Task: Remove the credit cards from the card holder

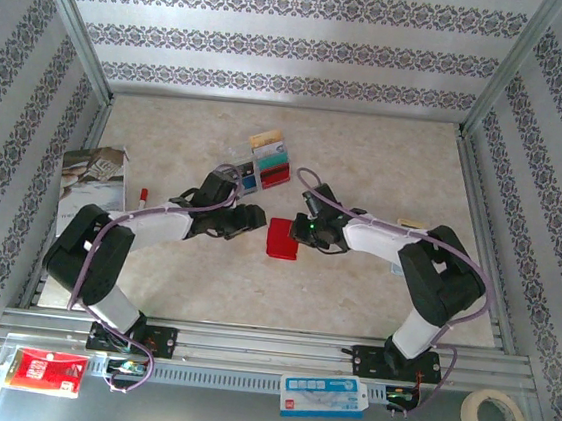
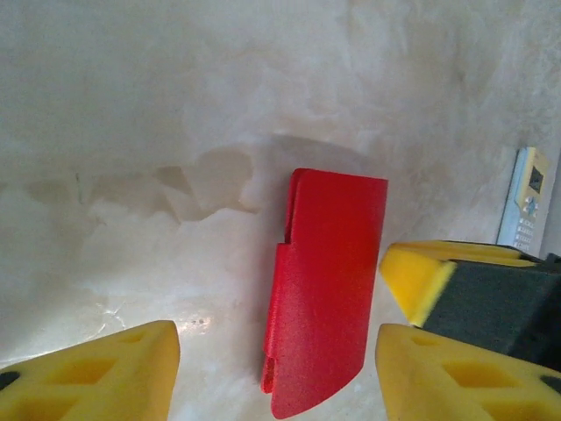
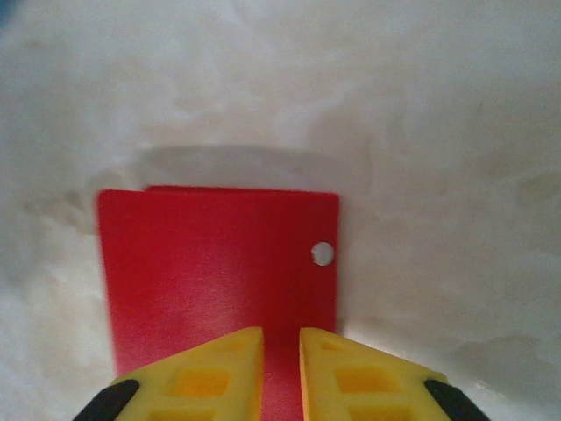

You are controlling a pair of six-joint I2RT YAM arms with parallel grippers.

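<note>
Jaws, left gripper (image 2: pixel 279 386): spread wide, empty, one end of the card holder (image 1: pixel 282 239) between them. Jaws, right gripper (image 3: pixel 280 368): drawn to a narrow slit over the holder's edge; grip cannot be told. Card holder: red, lying flat, mid-tabletop (image 1: pixel 371 311). Credit cards (image 1: pixel 268 164): not in view.

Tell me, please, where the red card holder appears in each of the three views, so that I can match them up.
Top external: the card holder lies just below the centre of the frame.
Left wrist: right of centre, running lengthwise up the frame.
Right wrist: left of centre, reaching the lower edge.
Shared landmark: the right gripper at the holder's edge; one of its yellow fingers shows at the right of the left wrist view.
</note>
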